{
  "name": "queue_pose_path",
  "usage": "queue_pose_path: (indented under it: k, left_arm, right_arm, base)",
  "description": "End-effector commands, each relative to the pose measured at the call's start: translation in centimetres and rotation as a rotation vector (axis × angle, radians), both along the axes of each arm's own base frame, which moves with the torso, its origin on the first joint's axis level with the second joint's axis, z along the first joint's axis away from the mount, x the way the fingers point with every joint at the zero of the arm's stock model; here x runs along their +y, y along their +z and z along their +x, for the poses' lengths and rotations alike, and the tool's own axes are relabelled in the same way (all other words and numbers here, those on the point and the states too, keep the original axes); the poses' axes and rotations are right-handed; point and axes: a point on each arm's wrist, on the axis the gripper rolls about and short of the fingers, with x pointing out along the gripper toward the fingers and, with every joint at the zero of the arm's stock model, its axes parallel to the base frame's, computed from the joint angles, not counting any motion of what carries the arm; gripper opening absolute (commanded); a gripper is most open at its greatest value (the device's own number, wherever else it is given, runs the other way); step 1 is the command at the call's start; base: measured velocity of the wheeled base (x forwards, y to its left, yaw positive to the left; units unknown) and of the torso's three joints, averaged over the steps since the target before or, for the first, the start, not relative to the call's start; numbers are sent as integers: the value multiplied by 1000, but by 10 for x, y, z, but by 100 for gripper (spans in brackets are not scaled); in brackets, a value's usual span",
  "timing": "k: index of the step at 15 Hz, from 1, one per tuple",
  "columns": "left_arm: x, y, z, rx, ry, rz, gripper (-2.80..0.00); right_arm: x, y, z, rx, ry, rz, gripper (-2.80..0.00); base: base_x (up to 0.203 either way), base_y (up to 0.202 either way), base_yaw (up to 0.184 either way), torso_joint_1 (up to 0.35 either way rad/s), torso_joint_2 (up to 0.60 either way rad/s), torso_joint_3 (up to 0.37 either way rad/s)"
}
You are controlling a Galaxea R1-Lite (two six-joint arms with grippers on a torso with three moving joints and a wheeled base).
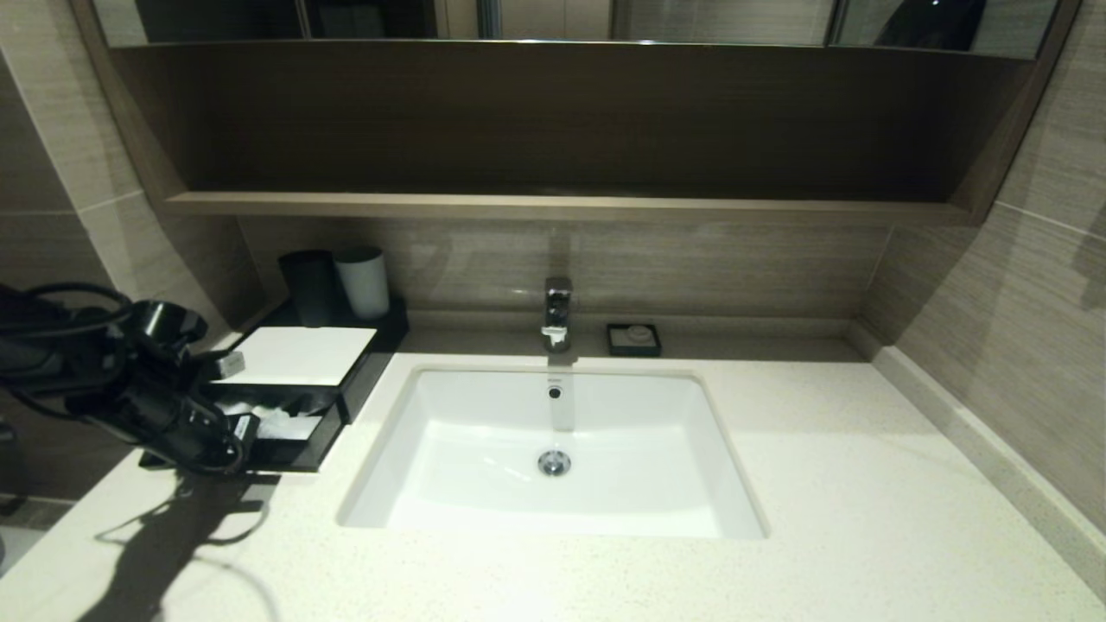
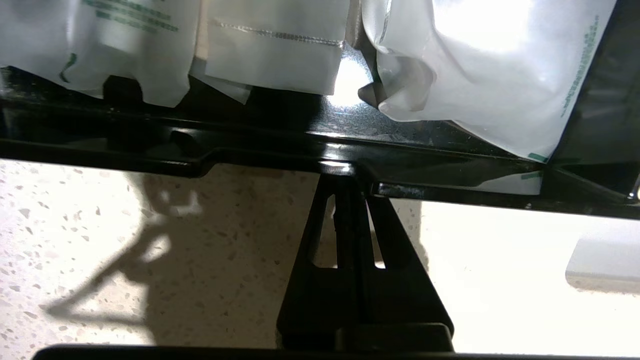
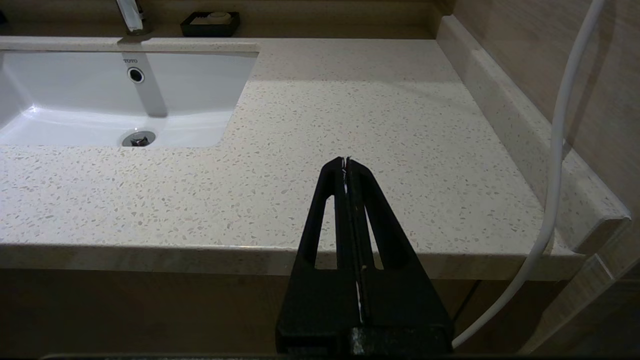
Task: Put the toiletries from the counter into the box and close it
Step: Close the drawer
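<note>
Jaws closed and empty, the left gripper [image 2: 350,185] presses the box [image 1: 298,380] drawer front; toiletries [image 2: 480,65] lie inside, so only closing remains. Right gripper [image 3: 346,165] idles closed beside the sink [image 3: 100,95].

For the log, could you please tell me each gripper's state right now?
Left gripper: shut, empty, fingertips against the front edge of the box drawer, wrapped toiletries inside.
Right gripper: shut, empty, over the counter.
</note>
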Motion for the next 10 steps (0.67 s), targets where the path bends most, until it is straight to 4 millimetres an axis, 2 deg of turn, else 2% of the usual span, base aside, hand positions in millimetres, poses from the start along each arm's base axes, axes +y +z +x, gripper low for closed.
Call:
queue_pose_path:
  k: [1,10]
  left_arm:
    - [1,4,6,-21,8,2,-280]
    - [0,13,20,-73,2,12,-280]
  right_arm:
    - [0,0,0,0,0,0,-280]
    - [0,0,0,0,0,0,-280]
  base:
    - [0,0,0,0,0,0]
    - [0,0,0,0,0,0]
